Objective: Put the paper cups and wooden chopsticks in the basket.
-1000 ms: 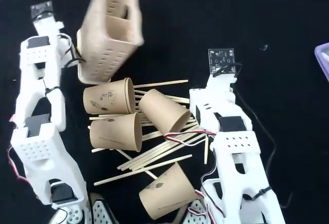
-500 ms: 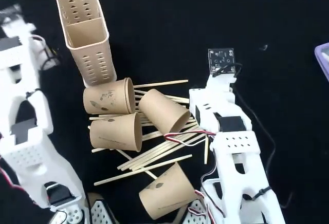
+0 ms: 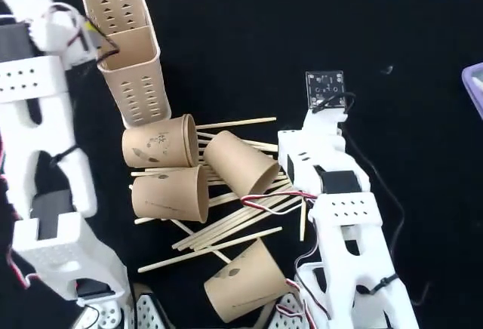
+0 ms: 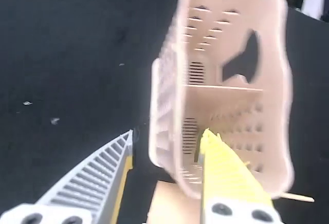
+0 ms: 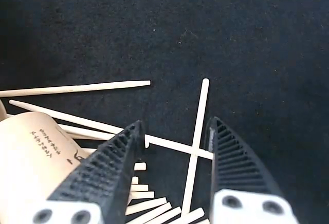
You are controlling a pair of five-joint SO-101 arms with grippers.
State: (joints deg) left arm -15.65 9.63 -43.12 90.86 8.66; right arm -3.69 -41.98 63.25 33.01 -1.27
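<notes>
The beige perforated basket (image 3: 124, 50) stands upright at the back left, open end facing up. My left gripper (image 3: 96, 40) is at its rim; in the left wrist view the gripper (image 4: 164, 136) is open and straddles a side wall of the basket (image 4: 231, 90), yellow finger inside and grey finger outside. Several paper cups (image 3: 158, 142) lie tipped over among scattered wooden chopsticks (image 3: 226, 227) in the middle. My right gripper (image 5: 172, 131) hangs open just above crossed chopsticks (image 5: 198, 126), next to a cup (image 5: 36, 147).
The right arm (image 3: 332, 193) stretches along the right side of the pile, with one cup (image 3: 245, 280) near its base. A purple object (image 3: 475, 84) pokes in at the right edge. Bare black cloth covers the back and right of the table.
The basket was raised and tilted a second ago and now stands on the table. The left arm swung out left, then came back to the basket's rim. The right arm stayed still.
</notes>
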